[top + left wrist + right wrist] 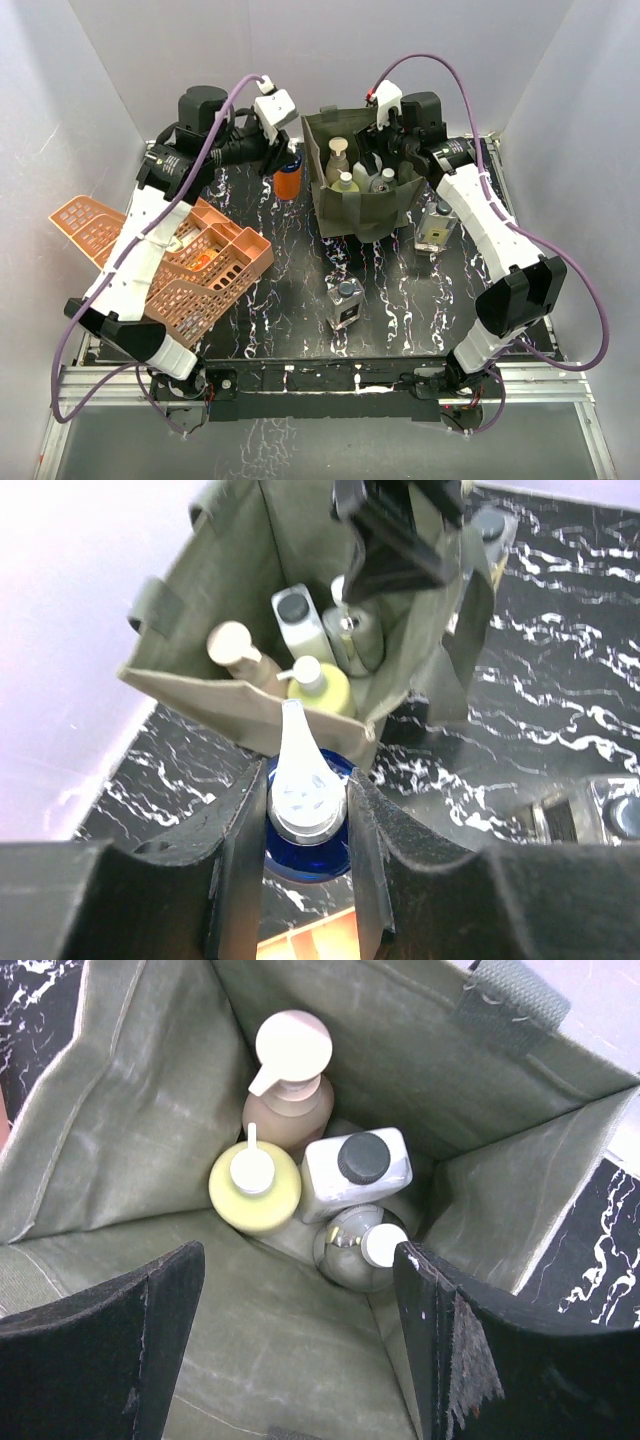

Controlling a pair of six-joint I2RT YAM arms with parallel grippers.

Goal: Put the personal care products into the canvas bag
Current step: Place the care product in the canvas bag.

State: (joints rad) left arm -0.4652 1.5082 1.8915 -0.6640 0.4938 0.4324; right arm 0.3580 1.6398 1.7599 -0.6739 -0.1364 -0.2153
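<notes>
Beside the olive-green canvas bag (362,212), an orange plastic bottle with blue top (288,183), likely light and slick, is pinched at its narrow neck by the left jaws, while the right jaws are held spread over the bag.

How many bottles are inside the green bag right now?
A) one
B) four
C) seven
B: looking down into the canvas bag, the right wrist view shows four: a tan pump bottle, a yellow-green pump bottle, a black-capped bottle and a round bottle with a white cap. The orange bottle is outside, held by the left fingers.
</notes>
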